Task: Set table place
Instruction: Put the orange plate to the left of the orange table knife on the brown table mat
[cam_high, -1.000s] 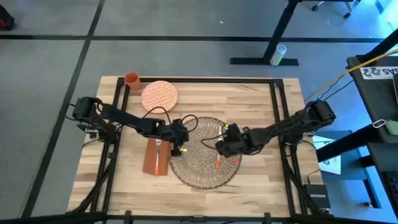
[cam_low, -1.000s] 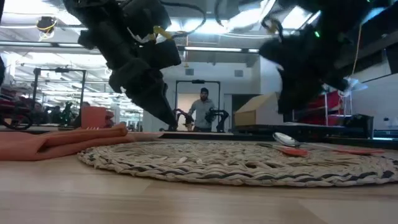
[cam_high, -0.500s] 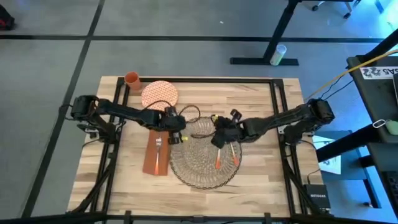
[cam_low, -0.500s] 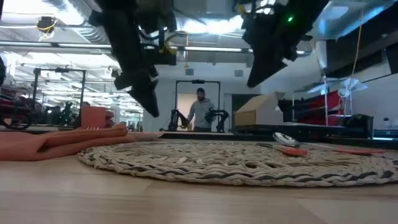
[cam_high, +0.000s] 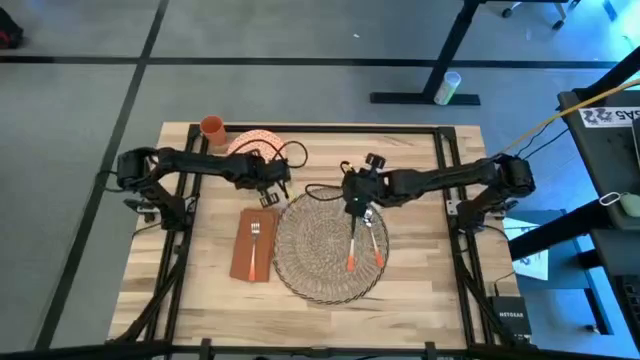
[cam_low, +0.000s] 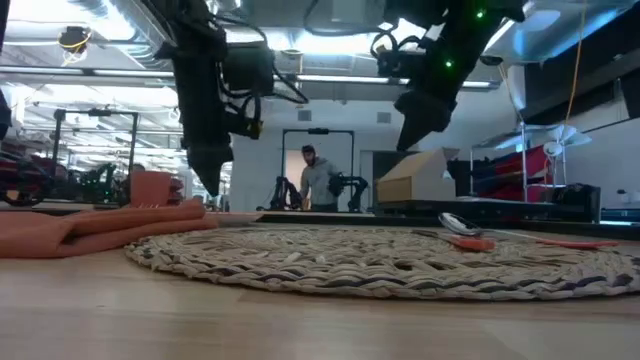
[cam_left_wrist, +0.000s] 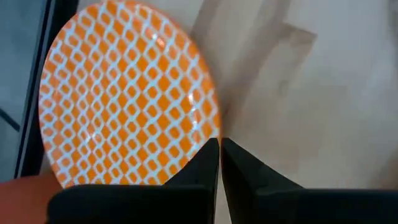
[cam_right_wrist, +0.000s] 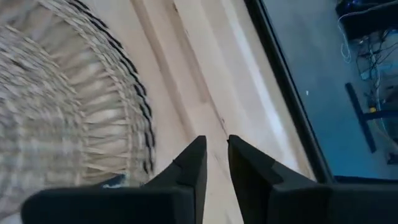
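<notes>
Both arms have pulled back from the mat since a second ago: the left gripper (cam_high: 272, 186) has gone from the mat's 9 o'clock rim up to the plate, and the right gripper (cam_high: 352, 203) from over the cutlery to the mat's 12 o'clock rim. Each gripper's fingers are nearly closed with only a thin gap, and neither holds anything. Round, beige woven straw with a lacy openwork rim, the mat (cam_high: 318, 245) lies flat at the middle of the table (cam_high: 420, 275), toward its 6 o'clock edge. On the mat's 3 o'clock half lie two orange-handled utensils (cam_high: 364, 240), side by side. Just off its 9 o'clock rim a rust-orange napkin (cam_high: 242, 252) carries a fork (cam_high: 254, 240). At 11 o'clock from the mat sits the orange-patterned plate (cam_left_wrist: 124, 93), with an orange cup (cam_high: 212, 127) beyond it at the table's corner. Black frame rails (cam_high: 447, 170) run along the far edge and both sides. Bare planks show at 3 o'clock of the mat and along the near edge. A person (cam_low: 318, 180) stands far behind the table.
</notes>
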